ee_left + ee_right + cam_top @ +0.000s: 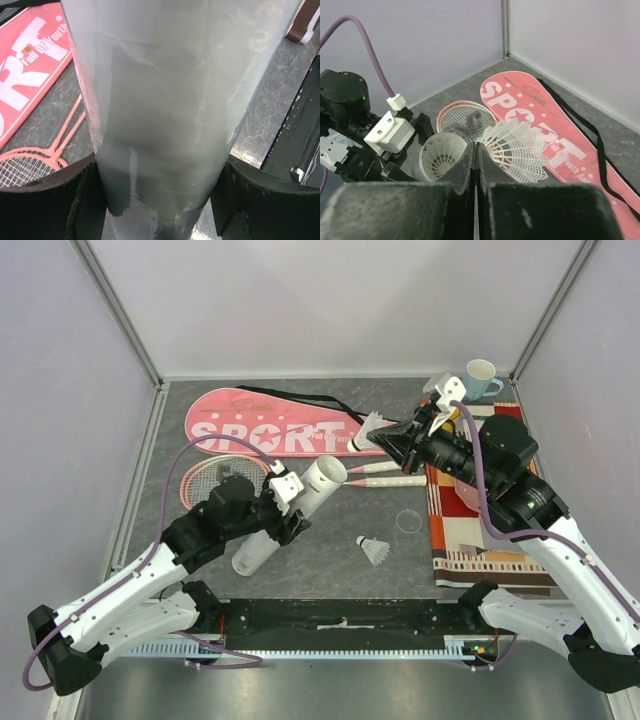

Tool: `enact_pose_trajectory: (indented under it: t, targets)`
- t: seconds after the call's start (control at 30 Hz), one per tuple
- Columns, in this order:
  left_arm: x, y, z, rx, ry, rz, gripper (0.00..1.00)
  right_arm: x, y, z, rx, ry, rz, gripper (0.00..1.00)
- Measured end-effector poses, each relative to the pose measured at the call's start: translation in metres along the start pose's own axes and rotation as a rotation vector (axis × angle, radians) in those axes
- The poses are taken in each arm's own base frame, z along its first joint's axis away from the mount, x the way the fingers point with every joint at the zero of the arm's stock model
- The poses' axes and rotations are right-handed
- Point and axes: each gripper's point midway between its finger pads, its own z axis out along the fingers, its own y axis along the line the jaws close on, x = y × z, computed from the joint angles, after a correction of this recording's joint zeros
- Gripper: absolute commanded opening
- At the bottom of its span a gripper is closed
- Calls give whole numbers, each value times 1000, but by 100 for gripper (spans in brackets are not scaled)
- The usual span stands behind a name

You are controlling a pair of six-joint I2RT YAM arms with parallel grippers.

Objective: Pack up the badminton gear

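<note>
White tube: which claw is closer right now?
Left. The left claw is clamped around the white tube partway along it. The right claw is apart from it, past its open end by the SPORT racket bag, pinching a shuttlecock.

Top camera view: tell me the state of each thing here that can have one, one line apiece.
left fingers: closed on the white tube
right fingers: shut, pinching the held shuttlecock
white tube: mouth open, uncapped
tube shuttlecock: seated inside the tube mouth
held shuttlecock: gripped by its skirt
loose shuttlecock: on its side on the table
SPORT bag: lying flat
blue cup: upright
</note>
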Motion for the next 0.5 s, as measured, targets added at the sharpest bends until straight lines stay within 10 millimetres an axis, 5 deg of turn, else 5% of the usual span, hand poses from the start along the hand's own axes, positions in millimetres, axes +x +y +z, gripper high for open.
enact_pose_trajectory:
  t: [0.2, 0.5]
  targets:
    - [0, 0, 1, 0, 2, 0, 17, -7, 13, 2, -56, -3, -7, 0]
    - [0, 0, 1, 0, 2, 0, 17, 28, 40, 16, -176, 72, 77, 0]
